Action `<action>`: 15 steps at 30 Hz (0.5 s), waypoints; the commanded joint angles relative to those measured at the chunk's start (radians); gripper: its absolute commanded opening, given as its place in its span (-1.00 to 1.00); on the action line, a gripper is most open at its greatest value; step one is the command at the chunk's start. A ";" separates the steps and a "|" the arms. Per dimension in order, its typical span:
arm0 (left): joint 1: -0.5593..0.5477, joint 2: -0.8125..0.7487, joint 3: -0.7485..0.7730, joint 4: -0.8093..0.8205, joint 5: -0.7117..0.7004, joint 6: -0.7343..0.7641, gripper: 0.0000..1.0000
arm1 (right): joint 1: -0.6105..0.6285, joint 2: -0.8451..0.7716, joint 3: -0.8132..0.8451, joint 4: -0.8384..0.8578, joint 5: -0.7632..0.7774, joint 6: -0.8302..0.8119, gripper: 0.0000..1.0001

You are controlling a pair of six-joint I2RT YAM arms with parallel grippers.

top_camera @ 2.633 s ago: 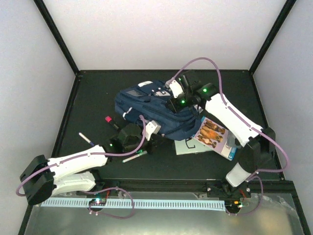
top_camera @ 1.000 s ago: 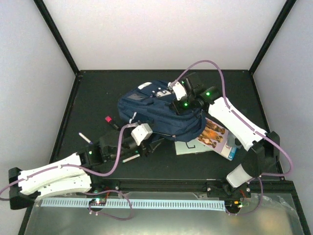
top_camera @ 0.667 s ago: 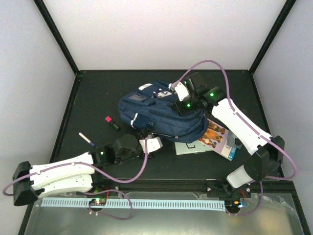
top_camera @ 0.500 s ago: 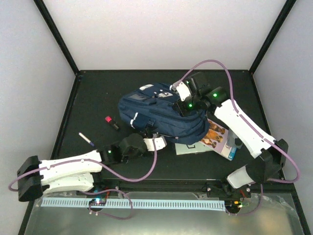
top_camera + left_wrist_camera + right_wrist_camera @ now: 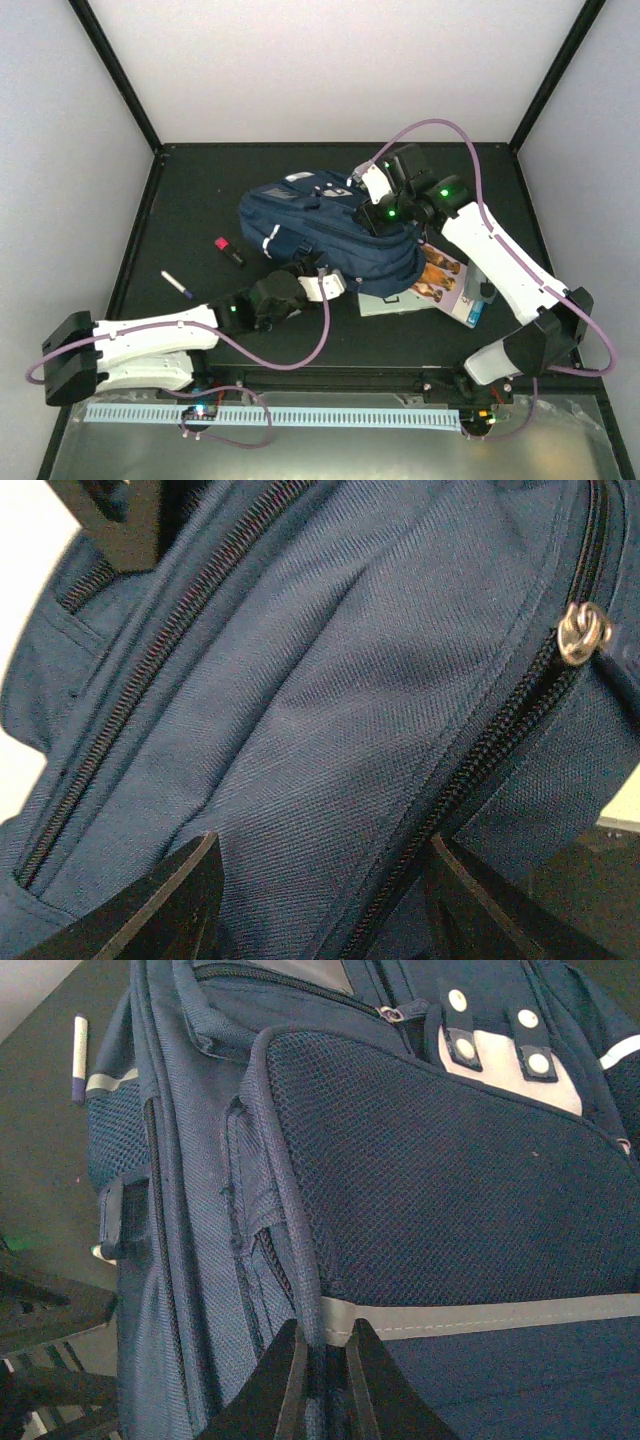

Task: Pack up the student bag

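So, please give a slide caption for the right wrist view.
Right gripper pinches a seam of the navy student bag.

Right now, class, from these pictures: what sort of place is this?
Probably a robot lab test cell: a left arm and right arm mounted at a black table, plain white walls, and a student bag laid out.

The student bag [image 5: 330, 710] is cut off by every edge of the left wrist view, and whether its fabric is pinched by the left gripper [image 5: 320, 848] cannot be told. A magazine [image 5: 441, 271] is partly hidden beneath the bag, and the small red-and-black object [image 5: 228, 250] is too small to be named
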 commanded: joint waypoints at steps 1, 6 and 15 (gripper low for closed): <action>-0.001 -0.055 0.031 0.068 0.009 0.014 0.12 | -0.002 -0.032 0.046 0.046 -0.057 0.002 -0.96; 0.001 -0.055 0.006 0.109 -0.026 0.022 0.03 | -0.003 -0.028 0.050 0.048 -0.074 0.004 -0.96; 0.000 0.033 0.018 0.165 0.006 0.040 -0.26 | -0.003 -0.024 0.052 0.052 -0.083 0.021 -0.96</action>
